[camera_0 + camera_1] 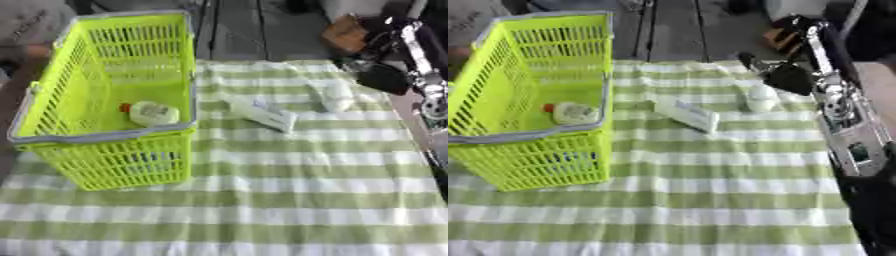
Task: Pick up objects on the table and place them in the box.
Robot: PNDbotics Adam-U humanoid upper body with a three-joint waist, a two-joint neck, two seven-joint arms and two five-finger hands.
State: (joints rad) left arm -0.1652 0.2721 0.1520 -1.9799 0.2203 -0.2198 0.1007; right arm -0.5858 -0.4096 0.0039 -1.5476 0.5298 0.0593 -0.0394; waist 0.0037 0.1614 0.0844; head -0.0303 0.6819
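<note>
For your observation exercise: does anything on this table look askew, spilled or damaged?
Nothing is spilled or damaged. The white box lies askew to the cloth's stripes, and a white bottle lies beside the right hand.

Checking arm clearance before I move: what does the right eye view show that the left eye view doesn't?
Right eye only: the right arm's long silver forearm down the table's right edge. Left eye only: more of the brown object beyond the table. Both: green basket holding a small bottle, white box, white bottle beside the right hand.
</note>
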